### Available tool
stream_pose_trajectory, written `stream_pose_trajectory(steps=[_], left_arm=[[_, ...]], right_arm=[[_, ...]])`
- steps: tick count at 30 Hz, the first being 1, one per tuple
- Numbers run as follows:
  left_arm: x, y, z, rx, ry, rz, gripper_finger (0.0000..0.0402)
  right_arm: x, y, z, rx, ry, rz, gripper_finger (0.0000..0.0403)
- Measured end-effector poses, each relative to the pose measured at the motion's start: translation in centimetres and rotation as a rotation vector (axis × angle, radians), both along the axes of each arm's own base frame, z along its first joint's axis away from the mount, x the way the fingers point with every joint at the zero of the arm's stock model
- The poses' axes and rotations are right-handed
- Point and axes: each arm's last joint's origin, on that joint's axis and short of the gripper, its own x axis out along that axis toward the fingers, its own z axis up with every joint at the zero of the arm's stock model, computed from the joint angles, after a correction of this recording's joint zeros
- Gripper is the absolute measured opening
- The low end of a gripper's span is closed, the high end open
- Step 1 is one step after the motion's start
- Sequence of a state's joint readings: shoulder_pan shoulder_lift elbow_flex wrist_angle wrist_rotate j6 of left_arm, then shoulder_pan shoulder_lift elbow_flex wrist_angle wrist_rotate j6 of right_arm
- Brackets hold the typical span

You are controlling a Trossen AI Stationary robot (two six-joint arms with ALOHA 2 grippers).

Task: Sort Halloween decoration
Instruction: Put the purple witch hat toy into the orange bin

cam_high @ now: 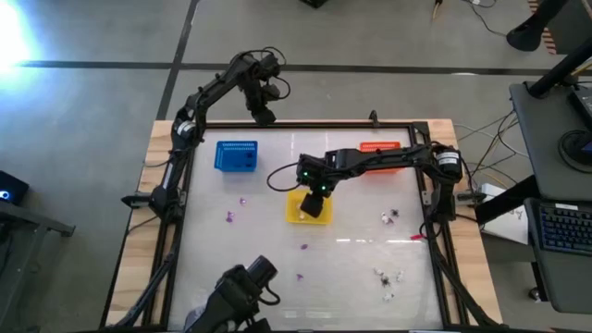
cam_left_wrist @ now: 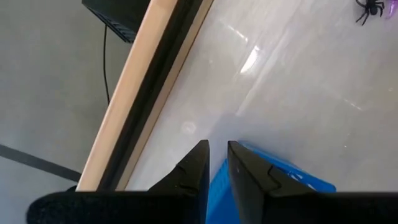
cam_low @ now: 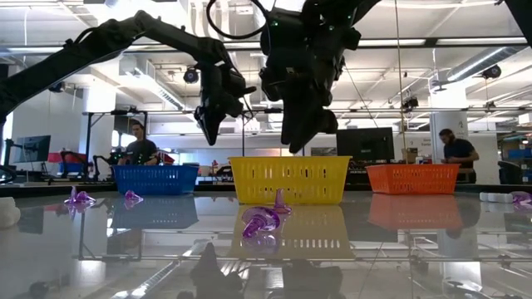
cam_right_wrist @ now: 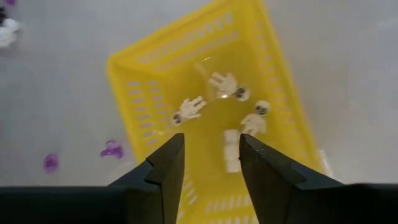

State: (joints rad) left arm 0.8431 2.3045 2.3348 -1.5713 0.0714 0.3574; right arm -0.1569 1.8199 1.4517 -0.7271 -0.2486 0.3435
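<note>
A glossy white table framed in pale wood (cam_high: 163,148) sits in a workshop, and across it the level camera sees people at desks far behind. Nearest that camera lie purple trinkets (cam_low: 259,223) on the bare top, then the yellow basket (cam_low: 289,179) at mid-table, with the blue basket (cam_low: 155,178) and the orange basket (cam_low: 412,178) toward the back. The right gripper (cam_right_wrist: 210,163) hangs directly over the yellow basket with its jaws apart and nothing between them; below it, on the basket floor, lie several cream skeleton pieces (cam_right_wrist: 225,84). The left gripper (cam_left_wrist: 216,163) waits at the far rim near the blue basket, its fingers nearly together with only a thin slit and holding nothing. Judging from how things lie, sorting is partly done: cream pieces are binned, but purple ones are scattered left of centre and a mixed cluster (cam_high: 388,276) of white and dark bits sits near the front right, with another dark one (cam_high: 392,215) beside the right arm. Only the right wrist camera shows what the yellow basket holds; the left wrist camera catches a black spider (cam_left_wrist: 370,9) out on the table
</note>
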Motion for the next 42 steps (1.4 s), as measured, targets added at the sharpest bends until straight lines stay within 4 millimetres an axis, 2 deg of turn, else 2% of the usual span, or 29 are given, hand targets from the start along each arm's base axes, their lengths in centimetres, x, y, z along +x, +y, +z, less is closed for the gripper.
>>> stream_pose_trajectory(steps=[8,16,20,32,36,42], left_arm=[[0.3,-1.2,1.5,0.027,-0.024,-0.021,0.0040],[0.6,-1.9,2.3,0.037,-0.036,-0.003,0.0040],[1.4,-3.0,2.8,0.046,-0.047,-0.029,0.0040],[3.0,-8.7,6.6,0.087,-0.114,-0.075,0.0040],[2.1,-10.8,7.6,0.077,-0.114,-0.058,0.0040],[-0.2,-14.5,7.8,0.037,-0.066,-0.065,0.0040]], right_arm=[[-1.4,-3.3,1.3,-0.093,0.011,-0.115,0.0150],[-4.1,-6.8,3.1,-0.132,0.034,-0.111,0.0151],[-5.2,-8.4,3.6,-0.152,0.035,-0.113,0.0151],[-8.5,-12.6,3.7,-0.160,0.115,-0.130,0.0151],[-9.7,-13.5,3.9,-0.145,0.143,-0.168,0.0151],[-10.6,-13.8,4.6,-0.141,0.148,-0.189,0.0151]])
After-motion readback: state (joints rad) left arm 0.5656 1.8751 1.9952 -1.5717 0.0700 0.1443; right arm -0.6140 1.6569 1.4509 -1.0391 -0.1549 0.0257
